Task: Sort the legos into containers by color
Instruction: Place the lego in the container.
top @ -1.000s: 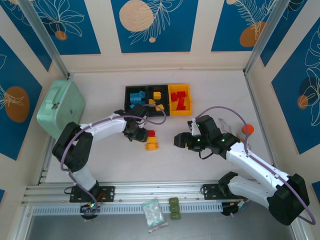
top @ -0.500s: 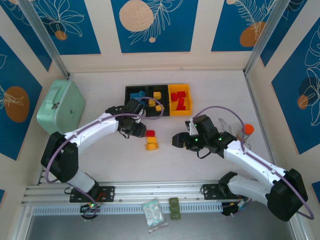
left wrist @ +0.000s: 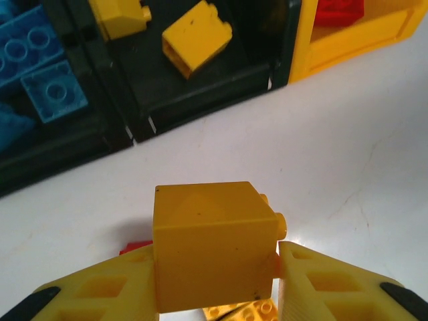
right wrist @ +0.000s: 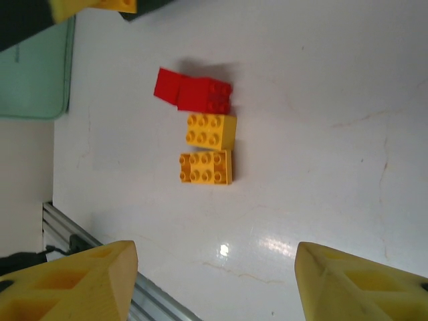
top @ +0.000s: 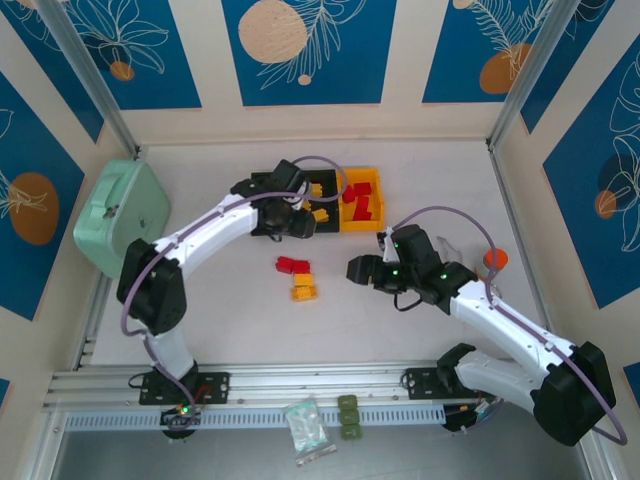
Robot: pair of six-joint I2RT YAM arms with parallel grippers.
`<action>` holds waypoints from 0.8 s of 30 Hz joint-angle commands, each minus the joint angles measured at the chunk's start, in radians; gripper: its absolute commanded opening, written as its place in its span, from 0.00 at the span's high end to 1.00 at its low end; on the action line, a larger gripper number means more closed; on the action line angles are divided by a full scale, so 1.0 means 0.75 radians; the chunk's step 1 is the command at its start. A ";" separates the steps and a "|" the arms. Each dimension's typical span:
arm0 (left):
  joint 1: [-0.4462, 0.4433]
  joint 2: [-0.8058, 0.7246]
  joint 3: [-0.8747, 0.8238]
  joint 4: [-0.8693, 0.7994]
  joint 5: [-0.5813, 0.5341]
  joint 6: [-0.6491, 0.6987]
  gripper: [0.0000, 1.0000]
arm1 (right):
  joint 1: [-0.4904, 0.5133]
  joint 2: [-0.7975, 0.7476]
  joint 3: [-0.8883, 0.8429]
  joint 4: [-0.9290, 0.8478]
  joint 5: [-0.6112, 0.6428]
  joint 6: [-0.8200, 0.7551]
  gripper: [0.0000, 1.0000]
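legos are small, hard, studded plastic bricks, likely light and slick. one yellow-orange brick (left wrist: 210,234) is pinched by its flat sides in the left gripper (left wrist: 215,281), just short of the middle black plastic bin (left wrist: 221,83). the right gripper (right wrist: 221,281) hangs spread to the right of loose red and yellow bricks (right wrist: 208,130) on the white table (right wrist: 334,100).

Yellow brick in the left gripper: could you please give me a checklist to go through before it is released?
1. The yellow brick is clamped between the fingers of the left gripper: ok.
2. The target, the middle black bin, holds sorted yellow bricks: ok.
3. The brick is over that bin's opening: cannot tell; in the left wrist view the bin lies ahead, with the white table below.
4. The right gripper is open, over the table, apart from the bins: ok.
5. No bricks left on the table: not ok; two red bricks and two loose yellow bricks lie there.
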 commanded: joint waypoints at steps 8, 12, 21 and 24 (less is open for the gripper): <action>0.019 0.398 0.535 -0.193 -0.052 0.041 0.59 | -0.059 -0.097 0.010 -0.023 0.009 0.010 0.36; 0.041 0.563 0.782 -0.268 -0.082 0.053 0.59 | -0.070 -0.151 -0.022 -0.050 0.016 0.026 0.36; 0.090 0.821 1.128 -0.365 -0.097 0.033 0.58 | -0.098 -0.234 -0.069 -0.102 0.024 0.043 0.36; 0.093 0.858 1.164 -0.367 -0.097 0.033 0.54 | -0.110 -0.246 -0.066 -0.117 0.020 0.040 0.36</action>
